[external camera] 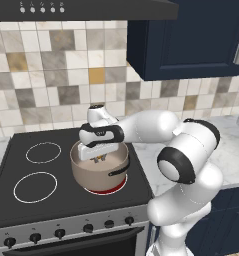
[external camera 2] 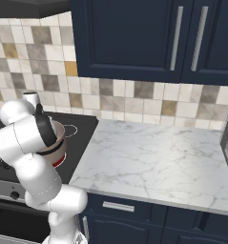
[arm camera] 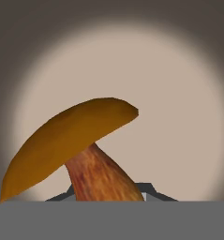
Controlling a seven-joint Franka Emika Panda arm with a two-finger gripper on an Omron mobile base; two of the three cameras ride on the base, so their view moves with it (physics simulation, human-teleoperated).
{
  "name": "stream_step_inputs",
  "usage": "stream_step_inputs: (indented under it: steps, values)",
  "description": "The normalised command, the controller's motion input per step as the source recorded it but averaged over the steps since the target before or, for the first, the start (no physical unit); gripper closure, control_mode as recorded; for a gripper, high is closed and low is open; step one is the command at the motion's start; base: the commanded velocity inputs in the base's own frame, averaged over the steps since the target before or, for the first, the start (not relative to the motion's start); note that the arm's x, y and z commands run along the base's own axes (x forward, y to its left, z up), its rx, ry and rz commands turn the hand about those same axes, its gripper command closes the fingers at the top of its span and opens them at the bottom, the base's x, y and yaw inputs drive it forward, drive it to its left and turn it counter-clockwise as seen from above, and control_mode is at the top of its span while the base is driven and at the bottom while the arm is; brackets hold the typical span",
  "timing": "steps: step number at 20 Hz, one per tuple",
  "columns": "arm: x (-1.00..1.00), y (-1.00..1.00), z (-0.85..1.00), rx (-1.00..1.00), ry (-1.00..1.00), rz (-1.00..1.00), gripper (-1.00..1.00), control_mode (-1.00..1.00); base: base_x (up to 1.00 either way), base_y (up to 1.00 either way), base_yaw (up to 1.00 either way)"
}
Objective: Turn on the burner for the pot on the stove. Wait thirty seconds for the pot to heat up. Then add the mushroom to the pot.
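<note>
The orange-capped, brown-stemmed mushroom (arm camera: pixel 80 154) is clamped in the gripper (external camera: pixel 97 159) inside the taupe-grey metal pot's (external camera: pixel 98 175) rim; the pale pot floor is seen in the hand view.

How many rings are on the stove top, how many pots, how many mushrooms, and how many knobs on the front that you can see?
Plain white rings: 3, two on the left and one at the back right
Red glowing burner: 1
Pot: 1
Mushroom: 1
Knobs in view: 6, from leftmost to rightmost
Total: 12
</note>
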Motion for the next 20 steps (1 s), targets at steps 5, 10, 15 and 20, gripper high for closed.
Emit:
stream_step_inputs:
  steps: [5, 10, 15, 20]
  values:
    - [0.00, 0.00, 0.00, 0.00, 0.00, 0.00, 1.00, -1.00, 0.00, 0.00, 0.00]
    - [0.00, 0.00, 0.00, 0.00, 0.00, 0.00, 1.00, -1.00, 0.00, 0.00, 0.00]
    - [0.00, 0.00, 0.00, 0.00, 0.00, 0.00, 1.00, -1.00, 0.00, 0.00, 0.00]
    - [0.00, 0.00, 0.00, 0.00, 0.00, 0.00, 1.00, -1.00, 0.00, 0.00, 0.00]
